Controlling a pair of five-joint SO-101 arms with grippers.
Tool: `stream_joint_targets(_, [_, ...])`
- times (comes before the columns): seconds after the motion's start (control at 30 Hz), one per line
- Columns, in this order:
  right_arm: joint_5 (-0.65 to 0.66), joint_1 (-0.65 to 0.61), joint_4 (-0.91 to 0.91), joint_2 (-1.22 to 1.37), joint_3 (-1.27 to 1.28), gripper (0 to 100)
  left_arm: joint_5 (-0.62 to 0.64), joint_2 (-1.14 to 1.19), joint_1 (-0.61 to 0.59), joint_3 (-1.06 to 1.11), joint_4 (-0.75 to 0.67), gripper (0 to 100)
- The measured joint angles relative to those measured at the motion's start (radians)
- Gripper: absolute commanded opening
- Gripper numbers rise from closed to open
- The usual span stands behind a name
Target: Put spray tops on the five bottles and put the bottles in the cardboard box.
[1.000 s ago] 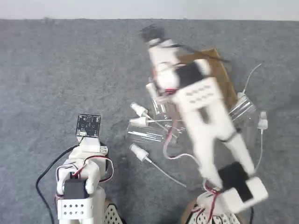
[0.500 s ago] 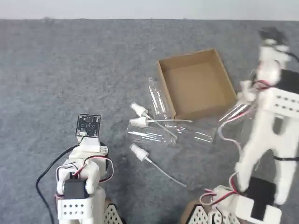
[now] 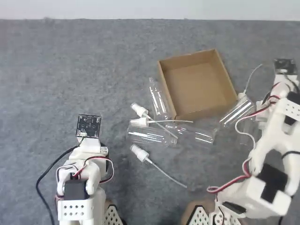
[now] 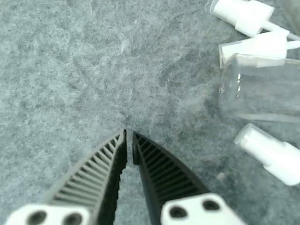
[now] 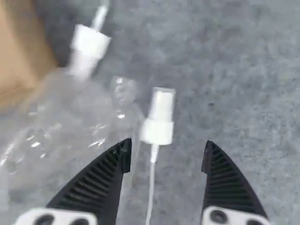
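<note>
The open cardboard box [image 3: 197,84] stands empty at the back of the grey table. Clear bottles lie on their sides near it: one along its left wall [image 3: 158,98], two in front [image 3: 150,136] [image 3: 197,133], one by its right corner [image 3: 236,112]. Three white spray tops [image 3: 139,110] [image 3: 138,123] [image 3: 139,152] lie left of the bottles. My right gripper [image 5: 166,147] is open just behind a spray top [image 5: 158,117], beside a clear bottle [image 5: 70,112]. My left gripper [image 4: 129,136] is shut on nothing over bare carpet, with a bottle base [image 4: 234,84] and spray tops [image 4: 255,44] off to one side.
The right arm [image 3: 272,140] stretches along the table's right edge, right of the box. The left arm [image 3: 82,183] sits folded at the front left. Another spray top [image 5: 86,47] lies at the box corner [image 5: 18,51]. Thin dip tubes trail from the tops.
The right arm has swung from over the box and bottles to the table's right side, uncovering the box. The left arm has not moved.
</note>
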Motion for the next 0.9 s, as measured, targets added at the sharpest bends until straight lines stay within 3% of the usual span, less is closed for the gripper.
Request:
stream_joint_targets(0.6, [0.0, 0.041, -0.218, 0.267, -0.002, 20.7, 0.0, 0.0, 0.0, 0.0, 0.0, 1])
stream_joint_targets(0.9, [0.002, 0.069, -0.247, 0.316, -0.009, 1.4, 0.0, 0.0, 0.0, 0.0, 0.0, 1])
